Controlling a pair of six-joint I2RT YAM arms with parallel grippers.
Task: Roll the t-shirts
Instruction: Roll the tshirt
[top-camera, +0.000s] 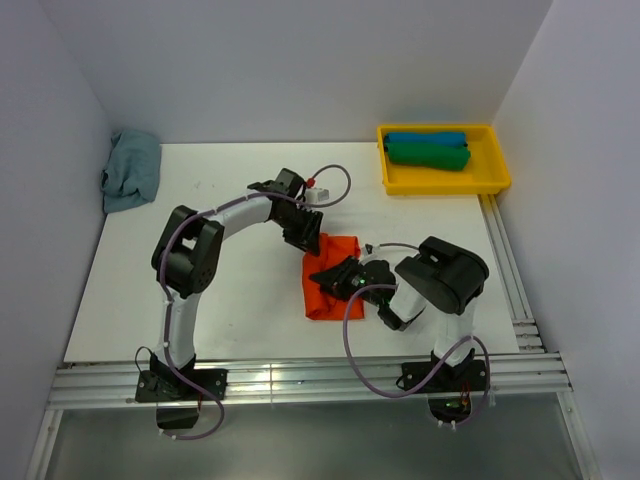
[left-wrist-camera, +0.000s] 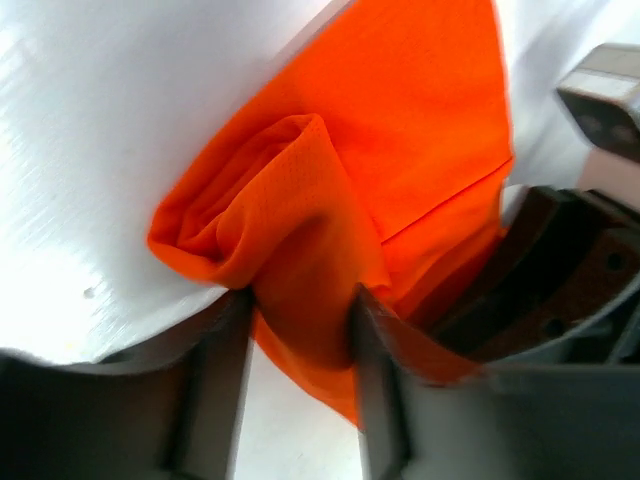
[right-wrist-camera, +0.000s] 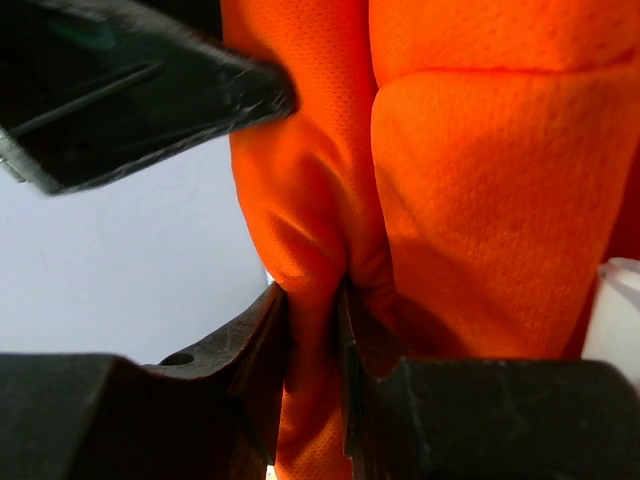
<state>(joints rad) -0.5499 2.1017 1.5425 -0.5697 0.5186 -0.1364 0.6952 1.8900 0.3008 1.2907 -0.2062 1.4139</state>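
White counter, orange shirt (top-camera: 322, 302) lying mid-counter: left end effector (left-wrist-camera: 300, 300) is closed on a bunched fold at its far end and right end effector (right-wrist-camera: 315, 295) pinches a ridge nearer in. I'd say the roll's only starting, so next both must turn the cloth over evenly together. Four shirts total: this one, a green roll (top-camera: 428, 156) and a blue roll (top-camera: 425, 138) in the one yellow tray (top-camera: 495, 182) far right, and one grey-blue heap (top-camera: 130, 170) far left.

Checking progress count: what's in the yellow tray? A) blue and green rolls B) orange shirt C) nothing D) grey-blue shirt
A: a blue roll and a green roll lie in the tray; the orange shirt is mid-table, gripped by the left tool and right tool.
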